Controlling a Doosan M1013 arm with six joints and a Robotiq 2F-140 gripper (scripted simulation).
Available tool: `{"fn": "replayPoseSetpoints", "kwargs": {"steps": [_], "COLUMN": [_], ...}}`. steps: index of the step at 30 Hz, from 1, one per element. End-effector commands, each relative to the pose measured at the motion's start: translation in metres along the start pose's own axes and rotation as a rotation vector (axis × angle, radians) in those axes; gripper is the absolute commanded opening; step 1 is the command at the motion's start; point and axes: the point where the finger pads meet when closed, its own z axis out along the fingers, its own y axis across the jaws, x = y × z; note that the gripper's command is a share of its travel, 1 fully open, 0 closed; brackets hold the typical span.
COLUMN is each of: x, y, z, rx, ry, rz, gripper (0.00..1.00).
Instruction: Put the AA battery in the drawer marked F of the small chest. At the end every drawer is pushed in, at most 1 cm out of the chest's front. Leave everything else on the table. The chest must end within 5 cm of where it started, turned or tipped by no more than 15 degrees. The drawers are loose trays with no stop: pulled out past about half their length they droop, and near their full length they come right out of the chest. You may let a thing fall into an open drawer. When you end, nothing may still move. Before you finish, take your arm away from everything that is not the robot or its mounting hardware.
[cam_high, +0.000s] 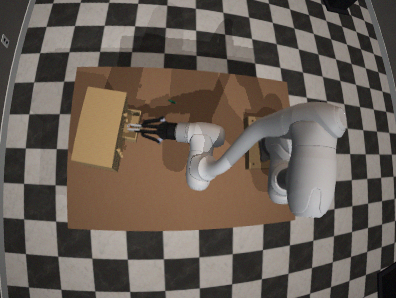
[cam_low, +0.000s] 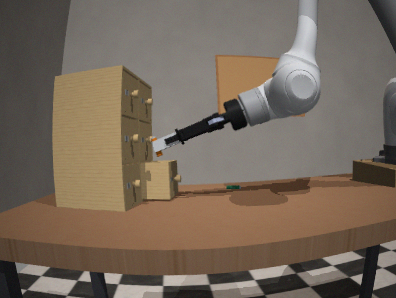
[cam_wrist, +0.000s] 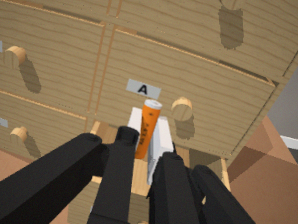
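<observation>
The small wooden chest (cam_high: 100, 127) stands at the table's left end and also shows in the side view (cam_low: 95, 137). Its bottom right drawer (cam_low: 161, 180) is pulled partly out; its label is hidden. My gripper (cam_low: 159, 145) is shut on the AA battery (cam_wrist: 148, 129), an orange and white cylinder sticking out past the fingertips. The battery's tip is just above the open drawer and close to the chest's front, in front of the drawer marked A (cam_wrist: 143, 88).
A small green object (cam_high: 172, 101) lies on the table behind the arm, also seen in the side view (cam_low: 232, 187). A wooden block (cam_high: 252, 142) sits by the robot's base at the right. The arm stretches across the middle of the table.
</observation>
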Motion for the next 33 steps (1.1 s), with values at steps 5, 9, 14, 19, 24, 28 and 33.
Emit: {"fn": "replayPoseSetpoints", "kwargs": {"steps": [5, 9, 14, 19, 24, 28, 33], "x": [0.0002, 0.0002, 0.0002, 0.0002, 0.0002, 0.0002, 0.0002], "y": [0.0000, 0.0000, 0.0000, 0.0000, 0.0000, 0.0000, 0.0000], "z": [0.0003, 0.0003, 0.0003, 0.0003, 0.0003, 0.0003, 0.0003], "rx": [0.000, 0.000, 0.000, 0.000, 0.000, 0.000, 0.000], "ry": [0.000, 0.000, 0.000, 0.000, 0.000, 0.000, 0.000], "rz": [0.000, 0.000, 0.000, 0.000, 0.000, 0.000, 0.000], "gripper": [0.06, 0.06, 0.06, 0.06, 0.08, 0.10, 0.15]}}
